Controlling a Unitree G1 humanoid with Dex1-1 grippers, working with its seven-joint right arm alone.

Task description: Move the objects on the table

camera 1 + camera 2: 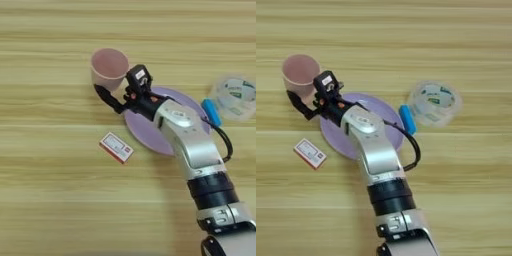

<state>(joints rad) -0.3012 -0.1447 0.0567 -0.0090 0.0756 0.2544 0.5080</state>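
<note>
The pale pink cup (109,66) is held upright above the back left of the table (50,200). My right gripper (117,85) is closed on the cup. One black finger (104,95) lies by the cup's lower left and the other (138,77) by its right wall. My silver forearm (192,145) crosses the round lilac plate (145,134) and hides its right half. The small red-edged white packet (116,147) lies flat on the wood, just left of the plate and apart from it.
A clear round plastic container (434,102) with a printed label sits at the right. A small blue object (407,119) lies between it and the plate. A black cable (415,147) loops out from my arm.
</note>
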